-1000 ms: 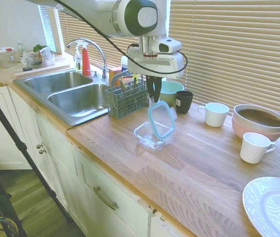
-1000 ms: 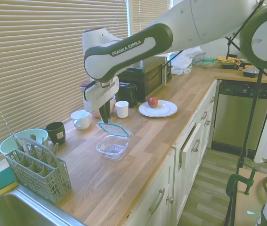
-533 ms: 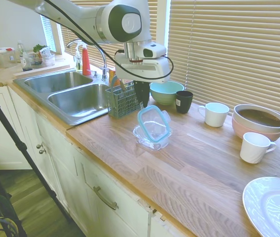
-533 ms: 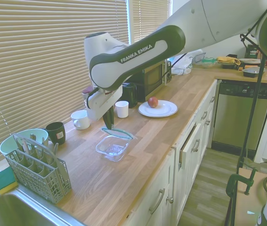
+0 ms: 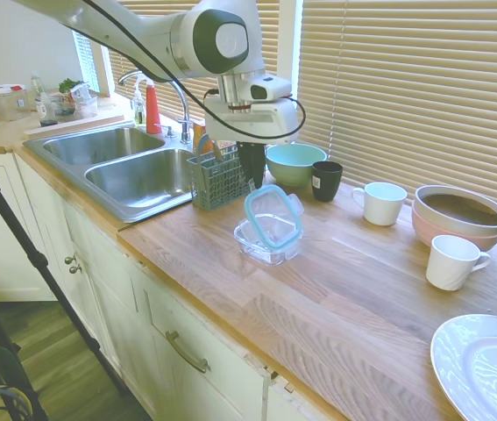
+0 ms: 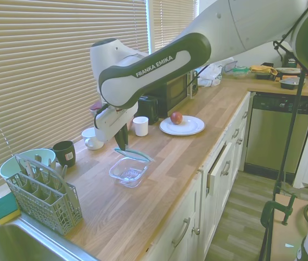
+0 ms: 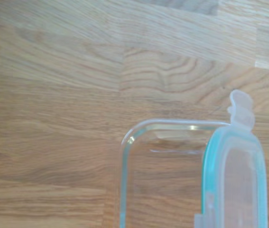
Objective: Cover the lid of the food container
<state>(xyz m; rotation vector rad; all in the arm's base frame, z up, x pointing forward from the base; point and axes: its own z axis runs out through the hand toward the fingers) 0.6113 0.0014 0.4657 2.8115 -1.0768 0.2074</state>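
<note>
Lid [image 5: 273,217] pinched in claw [image 5: 251,181], tilted over food container [image 5: 262,243].

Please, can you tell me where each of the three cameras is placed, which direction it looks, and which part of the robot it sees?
First exterior view: off the counter's front, plate side, looking along it; the arm enters from upper left, its pincer holding the lid.
Second exterior view: near the sink, looking the opposite way toward the microwave; the arm enters from the right.
Wrist view: looks straight down on the food container; no robot part visible.
Both exterior views share the lid, tilted above the container.
</note>
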